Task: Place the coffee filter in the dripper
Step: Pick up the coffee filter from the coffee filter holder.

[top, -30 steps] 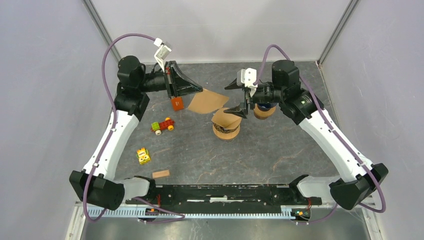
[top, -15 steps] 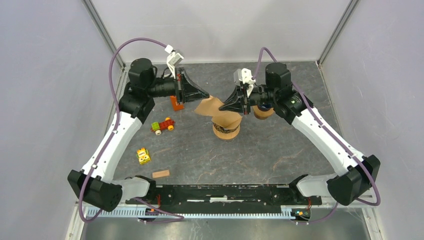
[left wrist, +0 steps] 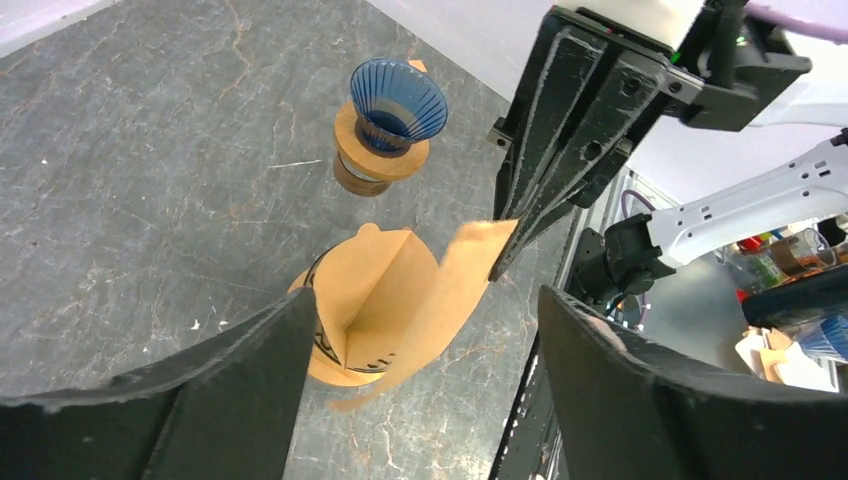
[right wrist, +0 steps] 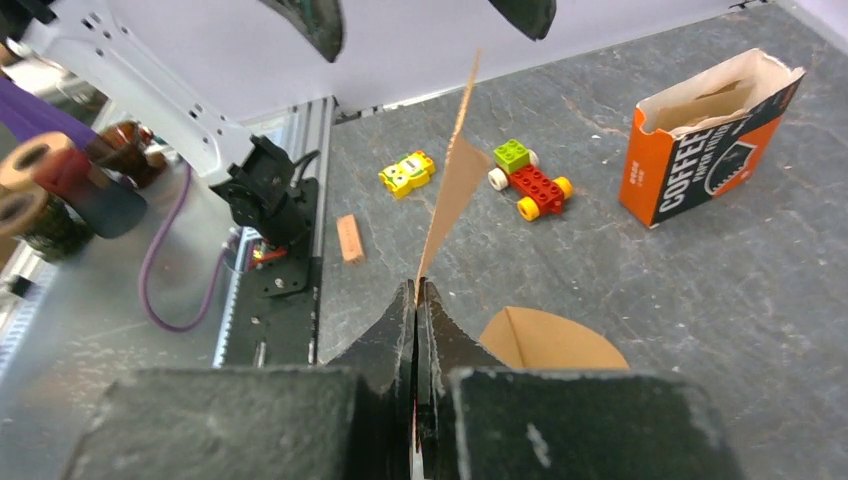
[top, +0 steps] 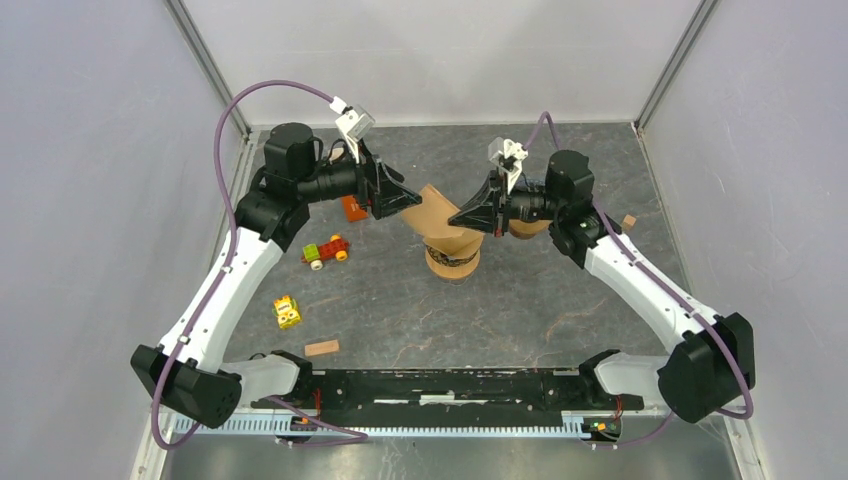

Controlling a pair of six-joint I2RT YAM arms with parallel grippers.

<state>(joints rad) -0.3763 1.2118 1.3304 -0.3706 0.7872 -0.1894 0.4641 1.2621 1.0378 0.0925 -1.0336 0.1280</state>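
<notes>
A brown paper coffee filter (top: pixel 432 204) hangs in the air between the two arms. My right gripper (top: pixel 472 215) is shut on its right edge; in the right wrist view the coffee filter (right wrist: pixel 456 168) shows edge-on, rising from the closed right gripper (right wrist: pixel 415 292). My left gripper (top: pixel 408 197) is open beside it, and in the left wrist view the coffee filter (left wrist: pixel 455 290) hangs free between the spread fingers (left wrist: pixel 250 370). Below it stands a wooden-based dripper (top: pixel 452 257) that holds another filter (left wrist: pixel 365 280). An empty blue dripper (left wrist: pixel 396 98) stands behind, partly hidden by the right arm.
An orange coffee-filter box (right wrist: pixel 705 150) stands open at the back left. A brick toy car (top: pixel 326 250), a yellow toy (top: pixel 287 312) and a wooden block (top: pixel 321 347) lie on the left half. A small block (top: pixel 628 220) lies at the right.
The left gripper has opened and let go of the filter. The right gripper has shut on its other edge, and the filter has shifted right, over the wooden-based dripper.
</notes>
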